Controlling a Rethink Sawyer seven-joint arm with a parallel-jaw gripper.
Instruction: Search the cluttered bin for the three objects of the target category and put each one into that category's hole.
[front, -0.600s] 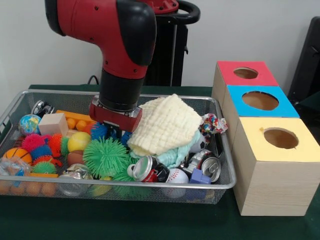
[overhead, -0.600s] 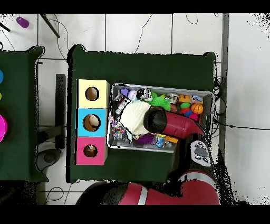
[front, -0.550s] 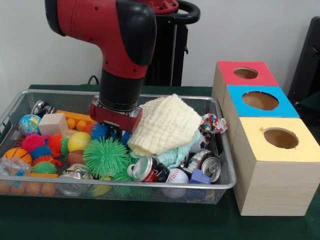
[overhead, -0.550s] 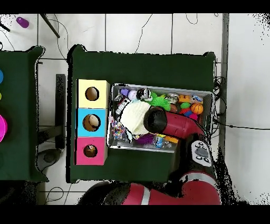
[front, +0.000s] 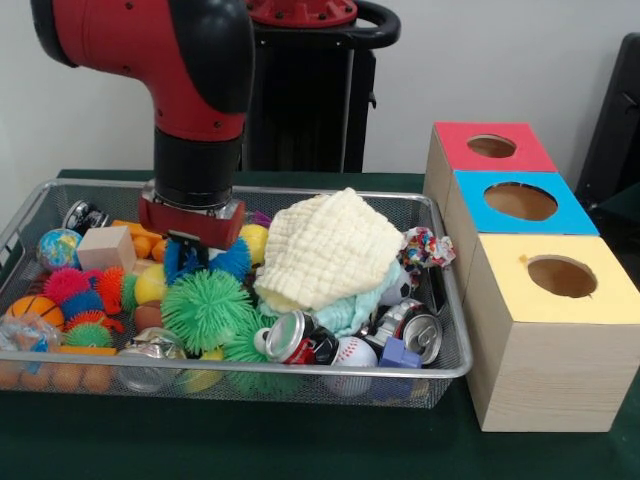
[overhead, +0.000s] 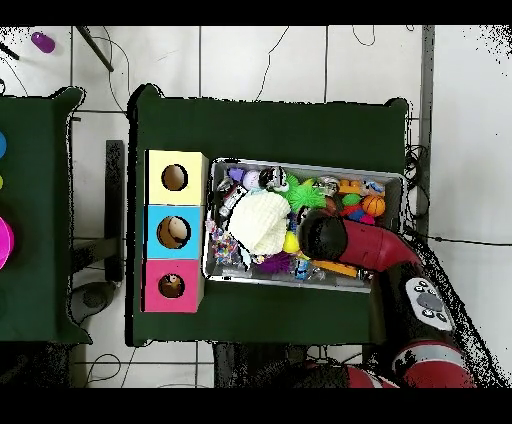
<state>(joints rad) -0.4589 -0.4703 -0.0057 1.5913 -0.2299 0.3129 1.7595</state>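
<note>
One red and black arm comes down into the wire bin (front: 455, 362) from above in the front view. Its claw (front: 190, 255) is low among the toys, with a blue spiky ball (front: 228, 262) around it and a green spiky ball (front: 205, 310) just below. Whether the claw is apart or together, I cannot tell, because the toys hide its tips. A cream cloth (front: 330, 245) lies beside it, and crushed cans (front: 290, 337) lie near the front wall. Three boxes with holes stand beside the bin: red (front: 490, 147), blue (front: 520, 202) and yellow (front: 560, 277).

From the overhead view, the arm covers the claw; the cloth (overhead: 259, 220) lies in the bin on the side of the boxes.
</note>
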